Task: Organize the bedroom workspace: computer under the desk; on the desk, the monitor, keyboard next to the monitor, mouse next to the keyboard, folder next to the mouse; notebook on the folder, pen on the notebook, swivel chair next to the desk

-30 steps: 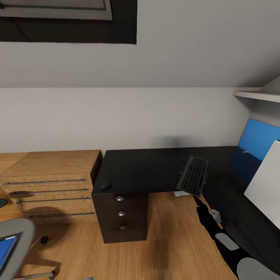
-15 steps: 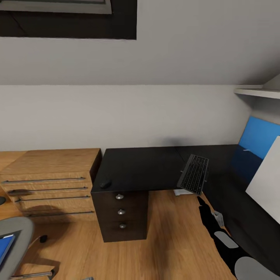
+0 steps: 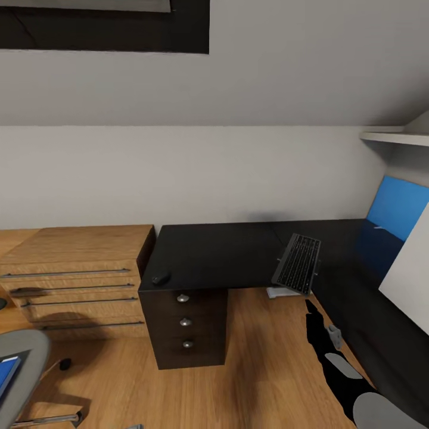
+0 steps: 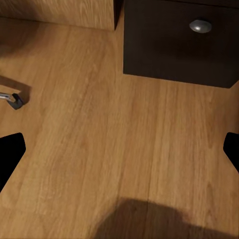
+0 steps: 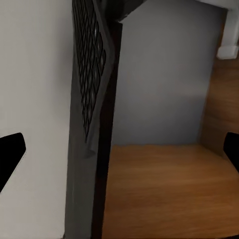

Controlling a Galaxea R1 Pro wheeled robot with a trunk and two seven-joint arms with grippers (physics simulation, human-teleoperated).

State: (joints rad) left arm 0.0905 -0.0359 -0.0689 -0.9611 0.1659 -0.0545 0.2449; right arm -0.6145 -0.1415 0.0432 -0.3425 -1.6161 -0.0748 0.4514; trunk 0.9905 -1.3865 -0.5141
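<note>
Both grippers spread apart, empty: left gripper [image 4: 119,149] over floor, right gripper [image 5: 119,149] near keyboard [image 3: 297,264].

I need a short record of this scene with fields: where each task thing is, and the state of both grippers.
keyboard: on the desk, at its inner edge, seems to overhang
mouse: at the desk's corner above the drawer unit
folder: on the swivel chair
left gripper: open, over the floor
right gripper: open, empty, facing the keyboard
</note>
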